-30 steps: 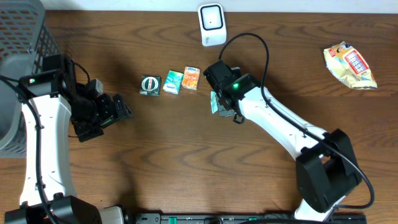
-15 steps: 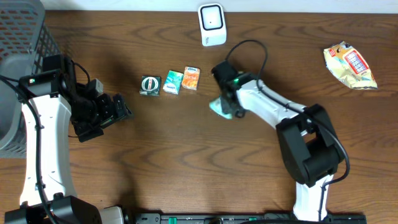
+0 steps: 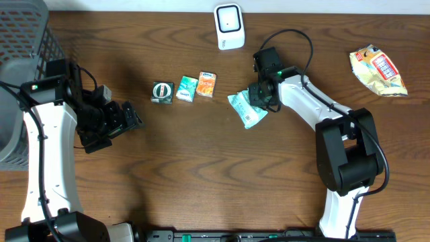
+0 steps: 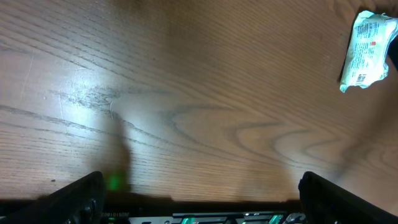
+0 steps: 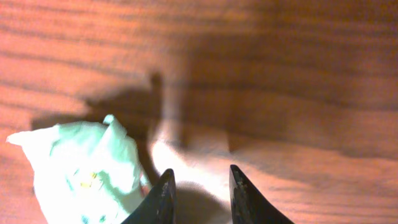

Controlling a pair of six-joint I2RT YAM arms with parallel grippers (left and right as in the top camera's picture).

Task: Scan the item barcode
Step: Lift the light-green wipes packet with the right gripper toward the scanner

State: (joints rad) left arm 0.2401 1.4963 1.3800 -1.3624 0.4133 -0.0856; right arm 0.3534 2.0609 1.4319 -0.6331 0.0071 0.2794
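Note:
The item, a pale green packet (image 3: 246,110), lies flat on the wooden table; it also shows in the right wrist view as the packet (image 5: 81,168) and far off in the left wrist view as the packet (image 4: 367,50). My right gripper (image 3: 262,97) hovers just right of it, and in its own view the right gripper (image 5: 200,190) stands slightly open with only bare wood between the fingers. The white scanner (image 3: 229,26) stands at the table's back edge. My left gripper (image 3: 131,119) is wide open over bare table, far left of the packet, holding nothing.
Three small packs (image 3: 185,89) lie in a row left of the packet. A yellow snack bag (image 3: 378,69) lies at the back right. A grey basket (image 3: 20,40) stands at the far left. The right arm's cable loops above its wrist.
My right gripper let go of the green packet and moved toward the table's back edge, away from it. The packet now lies flat on the table. The left arm has not moved.

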